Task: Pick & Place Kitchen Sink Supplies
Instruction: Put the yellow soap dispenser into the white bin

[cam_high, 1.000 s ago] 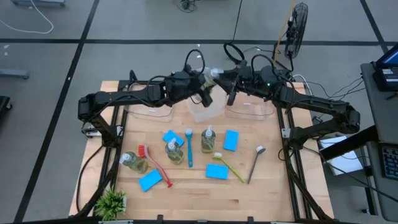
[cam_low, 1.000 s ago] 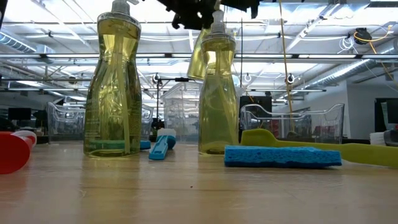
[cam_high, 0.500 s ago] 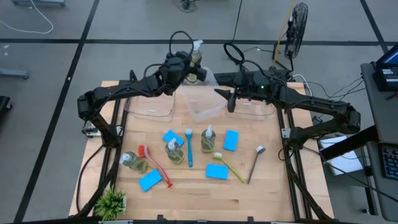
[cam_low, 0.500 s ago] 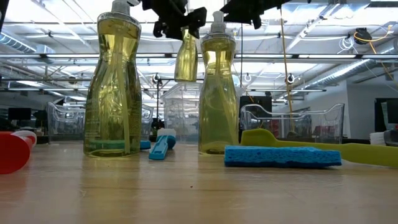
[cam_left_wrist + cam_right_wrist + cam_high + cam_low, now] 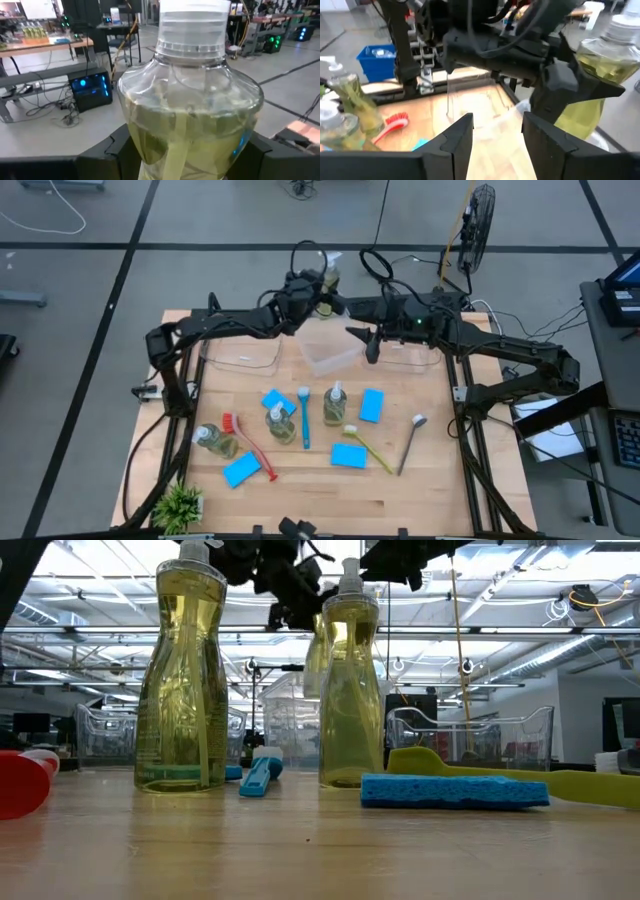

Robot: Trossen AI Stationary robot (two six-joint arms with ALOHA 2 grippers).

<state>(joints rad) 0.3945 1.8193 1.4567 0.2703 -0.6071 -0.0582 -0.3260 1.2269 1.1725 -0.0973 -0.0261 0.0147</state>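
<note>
High view: soap bottle (image 5: 327,280) above bin (image 5: 331,350)

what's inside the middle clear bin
Nothing shows inside the middle clear bin. The left tool holds a soap bottle above its far edge; the bin's far corner under the arm is covered.

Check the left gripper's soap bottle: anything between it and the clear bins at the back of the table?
Nothing visible. The left gripper holds the soap bottle in the air above the far edge of the middle bin. The right gripper hangs open beside it, over the gap toward the right bin, not underneath.
</note>
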